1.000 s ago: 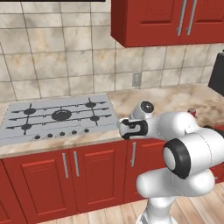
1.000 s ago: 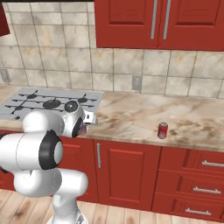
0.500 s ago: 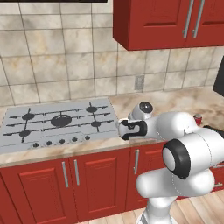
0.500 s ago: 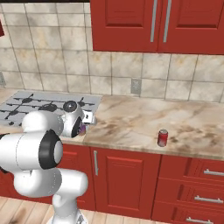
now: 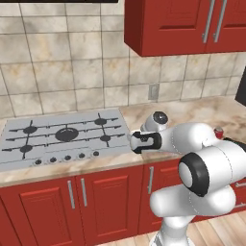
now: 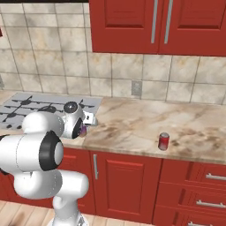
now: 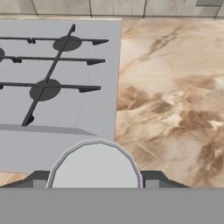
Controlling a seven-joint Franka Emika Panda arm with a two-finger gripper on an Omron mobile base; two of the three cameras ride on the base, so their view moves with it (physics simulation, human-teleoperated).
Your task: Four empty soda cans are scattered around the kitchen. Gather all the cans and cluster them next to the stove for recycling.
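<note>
My gripper (image 5: 136, 142) is shut on a purple soda can (image 6: 82, 128) and holds it over the counter's front edge, just right of the stove (image 5: 62, 137). From the hand, the can's silvery top (image 7: 96, 165) sits between the two fingertips, with the stove's right edge (image 7: 57, 87) ahead to the left. A red soda can (image 6: 163, 141) stands upright on the counter to the right, near the front edge. Its top (image 5: 218, 131) peeks out from behind the arm in the left base view.
Beige marbled counter (image 6: 132, 123) stretches from the stove to the right. A wall outlet (image 6: 137, 87) is set in the tiled backsplash, red upper cabinets (image 5: 187, 24) hang overhead, and red lower doors and drawers (image 6: 194, 190) run below.
The whole scene has shifted slightly in both base views, so the base has moved a little. The gripper keeps the same hold on the purple can.
</note>
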